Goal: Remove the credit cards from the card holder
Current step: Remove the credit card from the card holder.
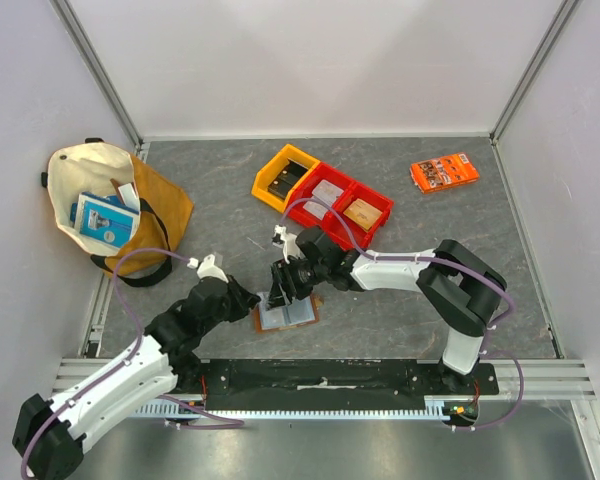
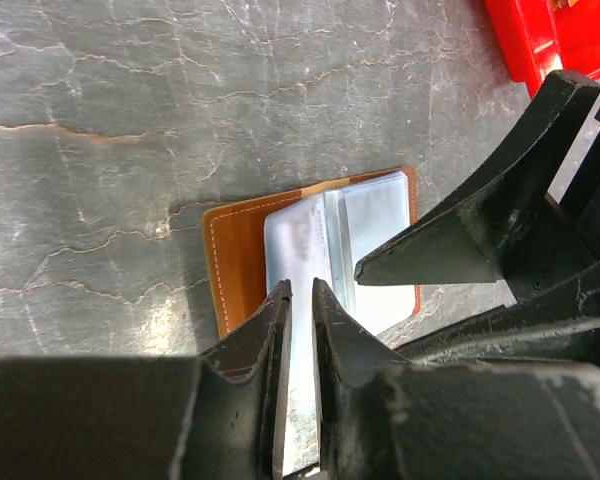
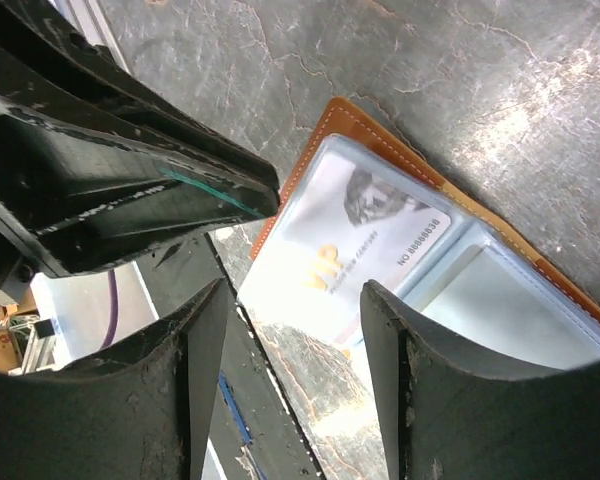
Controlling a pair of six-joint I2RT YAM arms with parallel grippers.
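The card holder (image 1: 260,322) lies open on the grey table, brown outside with pale sleeves inside; it also shows in the left wrist view (image 2: 235,260) and the right wrist view (image 3: 325,135). A pale card (image 3: 370,240) printed "VIP" lies in the holder's left sleeve. My right gripper (image 1: 278,296) (image 3: 288,295) is open, its jaws either side of that card and just above it. My left gripper (image 1: 250,298) (image 2: 300,285) is shut to a narrow slit at the holder's left part. The pale card (image 2: 298,240) shows through the slit.
Red bins (image 1: 340,205) and a yellow bin (image 1: 283,178) stand behind the holder. An orange printed packet (image 1: 445,172) lies at the back right. A canvas bag (image 1: 110,205) with a blue box sits at the left. A metal rail (image 1: 320,375) runs along the near edge.
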